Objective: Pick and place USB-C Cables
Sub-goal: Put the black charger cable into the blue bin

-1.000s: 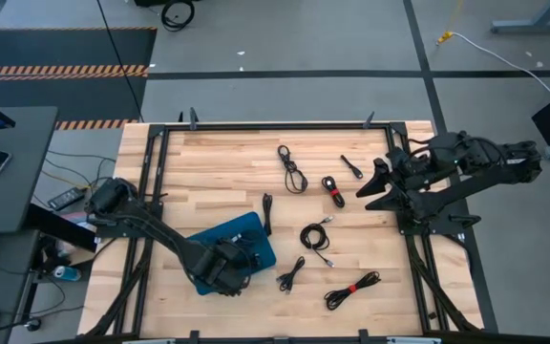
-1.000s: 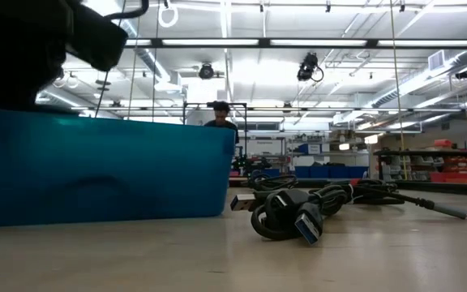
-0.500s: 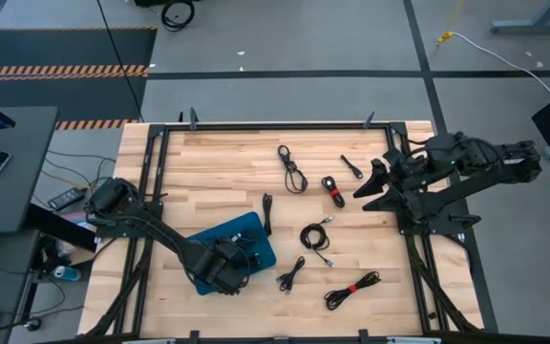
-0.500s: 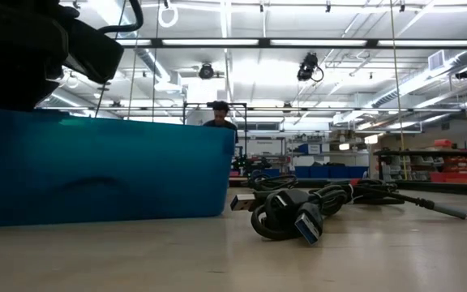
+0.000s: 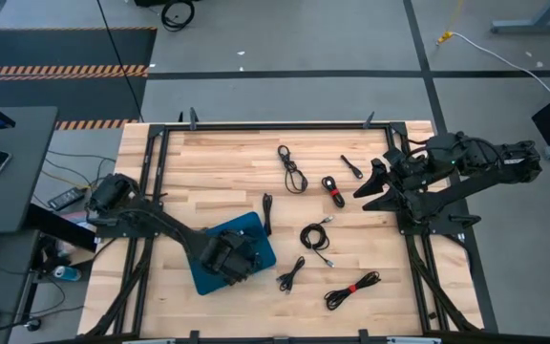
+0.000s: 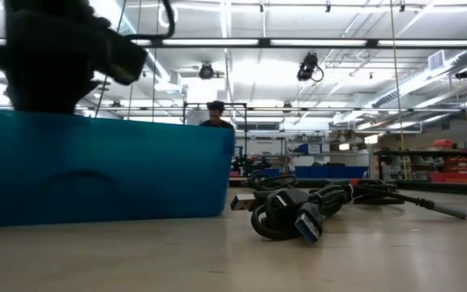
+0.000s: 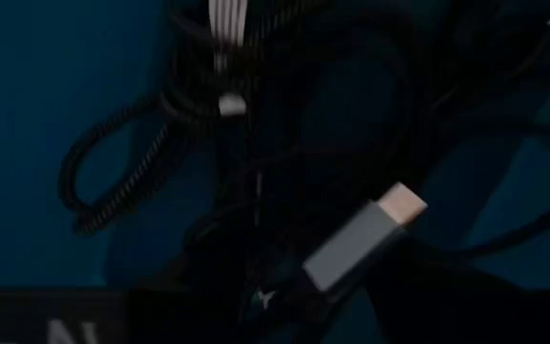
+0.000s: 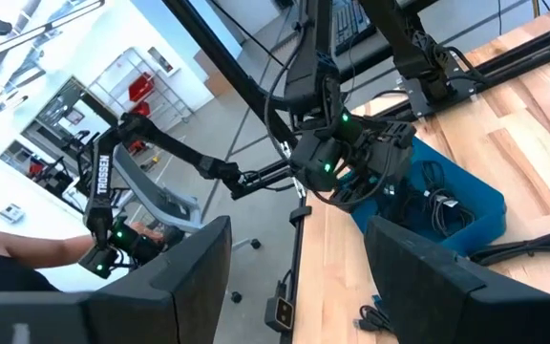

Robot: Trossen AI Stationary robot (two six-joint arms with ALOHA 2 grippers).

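The blue tray [image 5: 248, 227] stands near the table's front left, and several black USB-C cables [image 7: 256, 182] lie tangled on its floor, one with a grey plug [image 7: 363, 247]. My left gripper [image 5: 225, 258] hangs over the tray pointing down, fingers apart, nothing between them. More coiled USB-C cables lie on the wood: one at the far middle [image 5: 292, 170], one with a red tie [image 5: 332, 190], one in the middle [image 5: 315, 236], one near the front [image 5: 351, 289]. My right gripper [image 5: 371, 186] waits open, raised at the table's right.
A straight cable [image 5: 267, 212] lies just beyond the tray's far right corner and a small bundle [image 5: 291, 274] lies to the tray's right. A short cable [image 5: 351, 167] lies at the far right. The black frame rails [image 5: 151, 191] run along the table's edges. A person [image 6: 216, 115] stands far behind.
My left gripper has shifted a little over the tray toward the table's right and far side, still pointing down. In the low view its dark body has slid to the right above the tray's rim. The tray and the cables on the wood have stayed put.
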